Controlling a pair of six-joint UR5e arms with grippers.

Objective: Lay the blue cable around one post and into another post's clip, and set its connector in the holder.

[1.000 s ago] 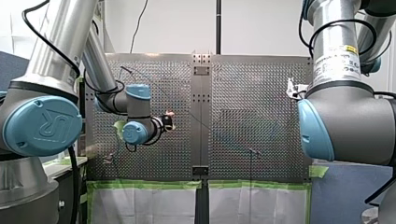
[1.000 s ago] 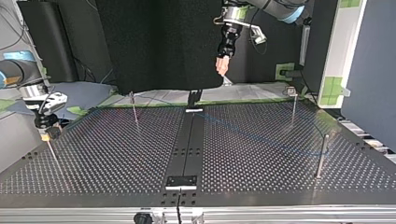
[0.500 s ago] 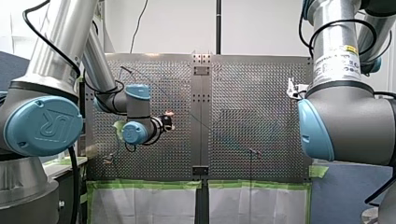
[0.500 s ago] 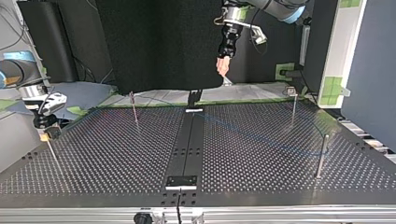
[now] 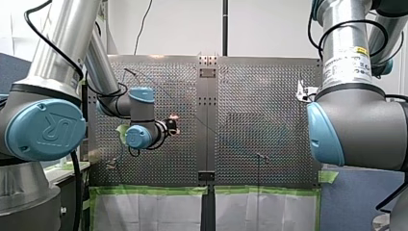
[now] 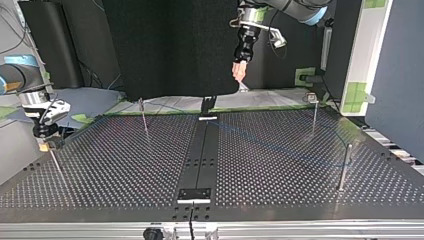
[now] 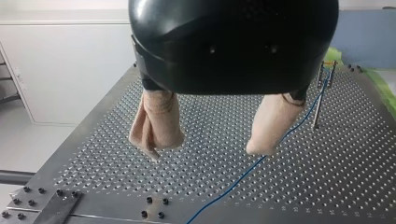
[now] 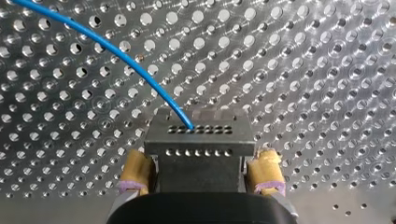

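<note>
Connector [image 8: 200,144]: sitting clamped between right gripper [image 8: 201,173] pads, blue cable [image 8: 116,52] entering it.
Left gripper [image 7: 206,148]: hanging spread apart, well away from it.

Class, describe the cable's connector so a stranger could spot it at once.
Over the perforated table, follow the blue cable to its end in the right wrist view. There my right gripper clamps the connector: a dark grey block with two rows of small holes, unlike the yellow pads flanking it.
</note>
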